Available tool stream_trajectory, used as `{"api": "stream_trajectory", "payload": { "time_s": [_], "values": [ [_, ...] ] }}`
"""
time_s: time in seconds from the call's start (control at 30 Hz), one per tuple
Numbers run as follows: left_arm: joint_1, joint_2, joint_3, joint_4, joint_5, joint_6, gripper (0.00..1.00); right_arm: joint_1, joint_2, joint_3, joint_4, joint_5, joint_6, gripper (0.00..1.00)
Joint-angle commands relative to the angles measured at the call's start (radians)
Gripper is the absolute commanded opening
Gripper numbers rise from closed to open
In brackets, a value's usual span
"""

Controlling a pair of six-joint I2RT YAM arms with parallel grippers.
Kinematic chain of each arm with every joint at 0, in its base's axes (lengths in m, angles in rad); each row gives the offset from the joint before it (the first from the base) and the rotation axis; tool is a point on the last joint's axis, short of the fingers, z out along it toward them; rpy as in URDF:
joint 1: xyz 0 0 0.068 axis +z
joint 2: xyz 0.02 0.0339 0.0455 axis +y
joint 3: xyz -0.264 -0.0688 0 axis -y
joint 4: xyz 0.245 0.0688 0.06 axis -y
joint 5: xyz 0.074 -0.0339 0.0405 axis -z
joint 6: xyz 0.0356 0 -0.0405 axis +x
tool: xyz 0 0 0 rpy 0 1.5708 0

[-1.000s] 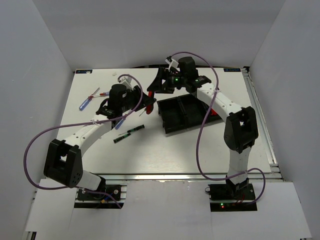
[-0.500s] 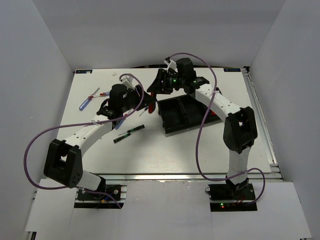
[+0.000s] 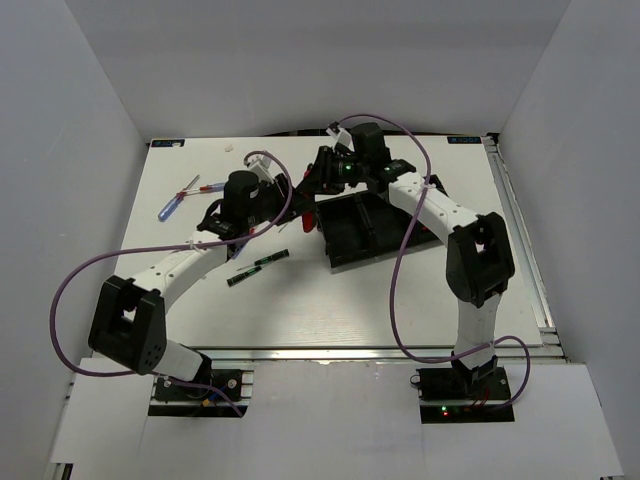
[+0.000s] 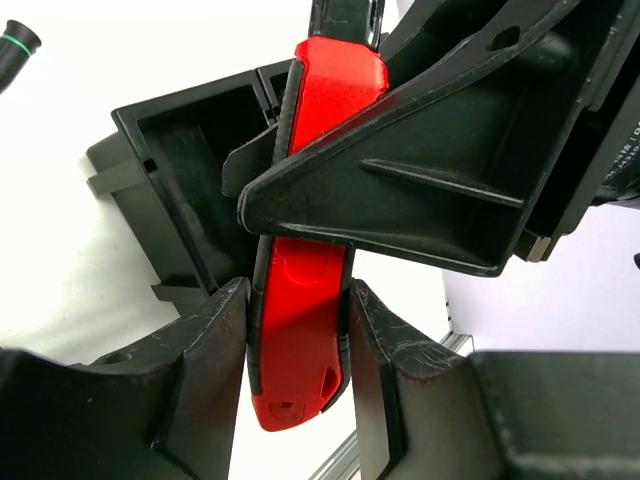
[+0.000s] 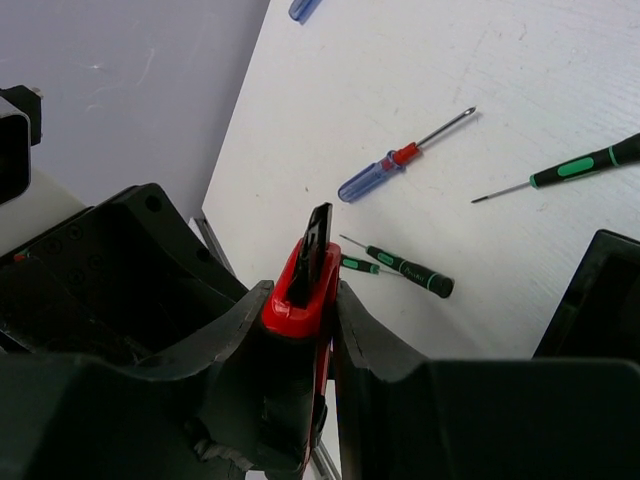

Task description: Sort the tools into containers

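A red folding pocket knife (image 4: 300,330) hangs in the air between both grippers, beside the left end of the black three-compartment tray (image 3: 345,238). My left gripper (image 4: 298,300) is shut on the knife's lower end. My right gripper (image 5: 300,300) is shut on its upper end (image 5: 300,285), where the black folded blade sticks out. In the top view the two grippers, left (image 3: 293,205) and right (image 3: 320,183), meet over the knife (image 3: 308,219). The tray's left compartment (image 4: 190,170) lies just right of the knife.
Loose tools lie on the white table to the left: a blue-and-red screwdriver (image 5: 375,175), black screwdrivers with green marks (image 5: 410,268) (image 5: 580,165), another black one (image 3: 258,266), and blue- and red-handled ones (image 3: 178,197) at the far left.
My right gripper has come down onto the knife and shut on its upper end. The left gripper has kept its grip and barely moved.
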Motion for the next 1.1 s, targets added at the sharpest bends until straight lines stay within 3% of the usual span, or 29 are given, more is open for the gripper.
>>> {"api": "stream_trajectory", "payload": {
  "time_s": [0.0,0.03,0.07,0.27,0.47,0.6,0.63,0.77,0.87,1.07],
  "values": [
    [-0.004,-0.047,0.0,0.049,0.017,-0.018,0.36,-0.029,-0.033,-0.02,0.029,-0.021,-0.025,0.0],
    [-0.004,-0.054,-0.003,0.043,0.016,-0.016,0.49,-0.036,-0.036,-0.02,0.032,-0.026,-0.028,0.0],
    [-0.004,-0.07,-0.006,0.035,0.013,-0.01,0.54,-0.042,-0.041,-0.017,0.034,-0.03,-0.04,0.0],
    [-0.004,-0.178,-0.045,-0.003,0.006,0.053,0.72,-0.133,-0.07,-0.004,0.012,-0.053,-0.132,0.0],
    [-0.003,-0.284,-0.121,-0.054,-0.039,0.082,0.76,-0.237,-0.137,-0.007,-0.084,-0.076,-0.359,0.0],
    [0.003,-0.369,-0.18,-0.166,-0.105,0.094,0.77,-0.319,-0.199,0.015,-0.244,-0.043,-0.646,0.0],
    [0.006,-0.383,-0.207,-0.184,-0.118,0.094,0.78,-0.332,-0.226,0.016,-0.279,-0.026,-0.788,0.0],
    [0.017,-0.472,-0.273,-0.262,-0.189,0.079,0.82,-0.398,-0.288,-0.02,-0.371,0.095,-0.978,0.0],
    [0.025,-0.532,-0.307,-0.298,-0.223,0.07,0.85,-0.455,-0.315,-0.063,-0.374,0.228,-1.044,0.0],
    [0.034,-0.567,-0.312,-0.354,-0.264,0.073,0.89,-0.477,-0.343,-0.257,-0.16,0.437,-1.106,0.0]
  ]
}}
